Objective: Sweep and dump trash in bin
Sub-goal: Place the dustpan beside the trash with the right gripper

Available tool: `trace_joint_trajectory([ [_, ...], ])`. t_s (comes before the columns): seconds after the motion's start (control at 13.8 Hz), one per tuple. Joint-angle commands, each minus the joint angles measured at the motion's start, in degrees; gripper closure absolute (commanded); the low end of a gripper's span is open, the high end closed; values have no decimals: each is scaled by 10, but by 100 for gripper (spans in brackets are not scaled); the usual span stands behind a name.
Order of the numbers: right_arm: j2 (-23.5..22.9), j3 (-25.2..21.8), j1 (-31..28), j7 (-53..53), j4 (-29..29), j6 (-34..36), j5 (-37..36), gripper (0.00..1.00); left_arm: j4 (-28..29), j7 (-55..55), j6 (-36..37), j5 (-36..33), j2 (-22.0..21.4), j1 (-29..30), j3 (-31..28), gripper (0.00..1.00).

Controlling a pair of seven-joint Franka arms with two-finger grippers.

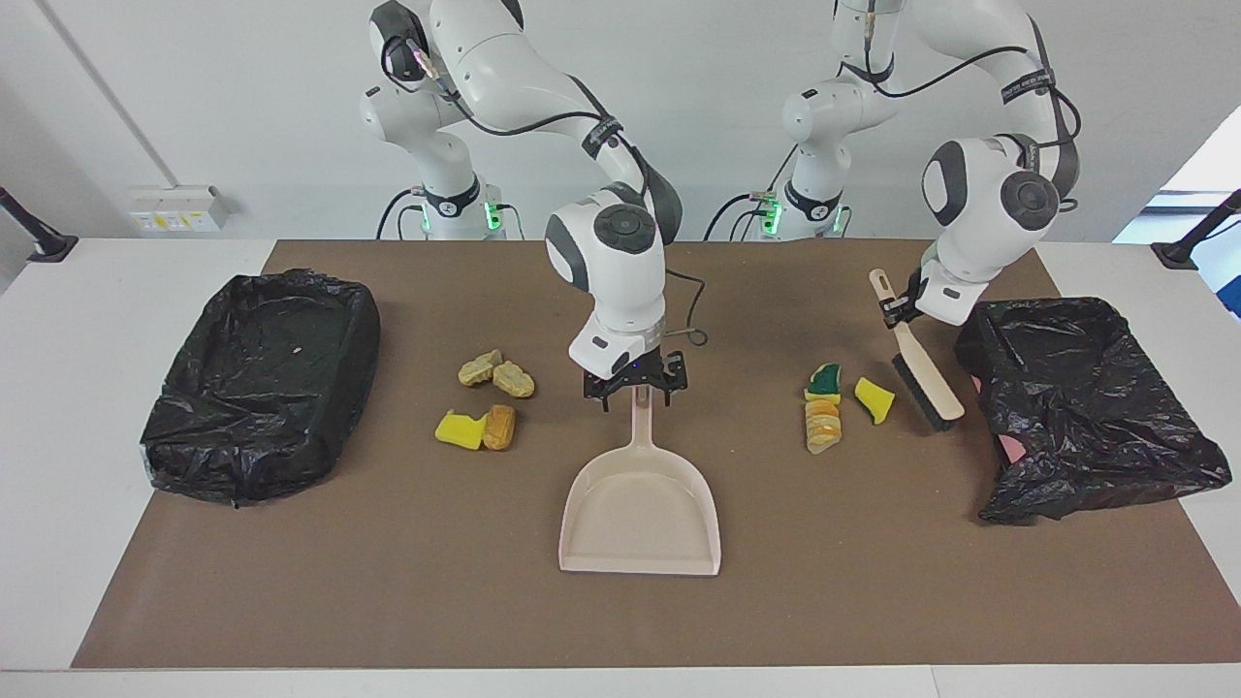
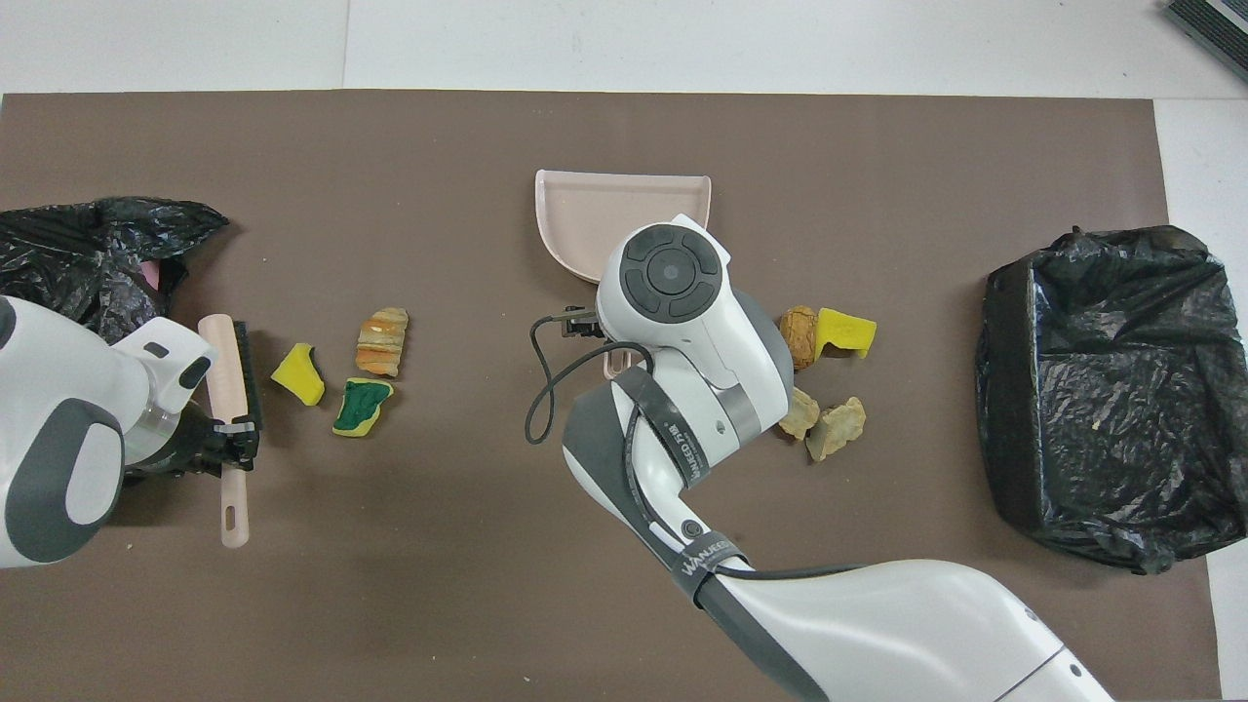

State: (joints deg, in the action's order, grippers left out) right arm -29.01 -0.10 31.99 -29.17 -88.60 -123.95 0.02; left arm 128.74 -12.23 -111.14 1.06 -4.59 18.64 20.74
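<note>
Where the worktop (image 1: 58,407) carries its brown mat (image 1: 388,601), we start at the right arm's end. A bin lined with a black bag (image 1: 262,383) stands there, well apart from the right tool (image 1: 635,385).

Four pieces of the trash lie between that bin and the right tool:
- two beige chunks (image 1: 496,373) touching each other;
- a yellow chunk (image 1: 456,428) against an orange-brown chunk (image 1: 500,427), farther from the robots than the beige pair.

The right tool is low over the handle end of the dustpan (image 1: 640,509). Its fingers are spread, one on either side of the handle. We cannot tell whether they touch it. The dustpan lies flat on the mat, its mouth away from the robots.

Three more pieces of trash lie between the dustpan and the left tool (image 1: 897,312): a green-backed chunk (image 1: 824,380), a striped orange chunk (image 1: 822,427) and a second yellow chunk (image 1: 875,399).

The left tool is pinched on the handle of the brush (image 1: 929,378). The brush slopes down from it, bristles low at the mat, just beside the second yellow chunk. We cannot tell whether the bristles touch the mat.

A second black-bagged bin (image 1: 1086,407), crumpled, sits just beside the left tool, at the left arm's end.
</note>
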Motion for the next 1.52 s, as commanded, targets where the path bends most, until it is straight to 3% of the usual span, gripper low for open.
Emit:
trace_joint_trajectory([
  [0.0, -4, -1, 0, -25, -6, -21, 0, 0, 11, 46, -16, 2, 4, -25, -5, 100],
  [0.22, -19, -1, 2, -55, -4, -38, -5, 0, 11, 93, -36, 17, 11, -43, -5, 100],
  [0.29, -19, -1, 3, -55, -4, -38, -5, 14, 11, 94, -42, 31, 11, -43, -5, 100],
  [0.36, -18, -1, 3, -56, -3, -33, -5, 39, 11, 94, -47, 41, 12, -43, -5, 100],
  [0.44, -18, -1, 3, -59, -2, -30, -5, 57, 11, 93, -52, 44, 13, -43, -5, 100],
  [0.51, -19, -1, 3, -62, -1, -29, -5, 64, 9, 93, -58, 44, 15, -44, -5, 100],
  [0.73, -17, -1, 2, -63, 1, -28, 1, 99, 5, 87, -80, 47, 18, -50, -6, 100],
  [0.94, -12, -1, -2, -40, -3, -28, -5, 100, 7, 95, -72, 47, 17, -47, -7, 100],
  [1.31, 64, -4, -9, 144, -54, -10, -6, 100, 4, 93, -72, 45, 17, -31, -9, 100],
  [1.45, 97, -5, -22, 263, -64, 45, -7, 100, 4, 93, -70, 43, 17, -22, -9, 100],
])
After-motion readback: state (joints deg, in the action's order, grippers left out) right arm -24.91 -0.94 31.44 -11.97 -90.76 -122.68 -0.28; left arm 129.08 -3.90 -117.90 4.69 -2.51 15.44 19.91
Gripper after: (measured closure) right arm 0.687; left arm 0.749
